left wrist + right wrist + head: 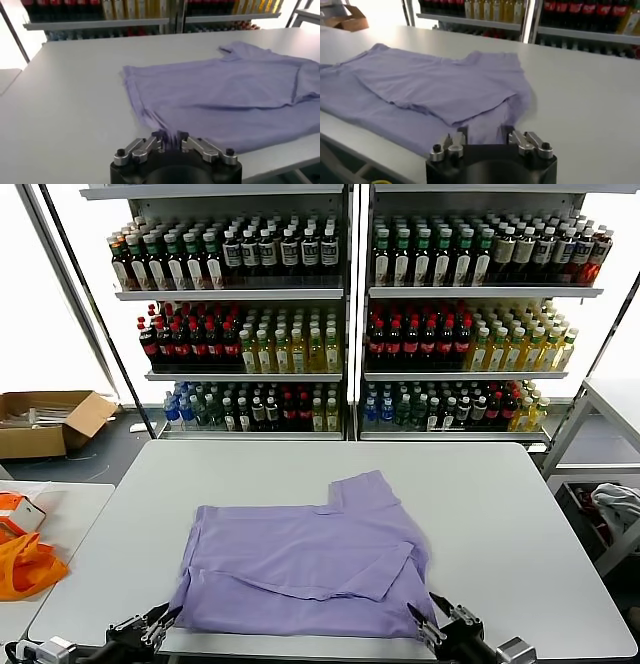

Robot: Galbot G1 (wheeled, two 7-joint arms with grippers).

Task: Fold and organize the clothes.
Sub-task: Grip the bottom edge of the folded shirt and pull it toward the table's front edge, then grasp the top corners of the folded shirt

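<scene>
The thin lavender short-sleeved T-shirt (310, 564) lies partly folded, plain side up, flat at the grey tabletop's (500, 504) near edge.

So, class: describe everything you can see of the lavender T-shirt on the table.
The lavender T-shirt is thin, soft, plain fabric, no print showing. It lies flat and partly folded on the grey table, one layer doubled over the body, a sleeve pointing toward the shelves. Its near hem reaches the table's front edge, where the left end effector and right end effector sit at its two corners.
</scene>
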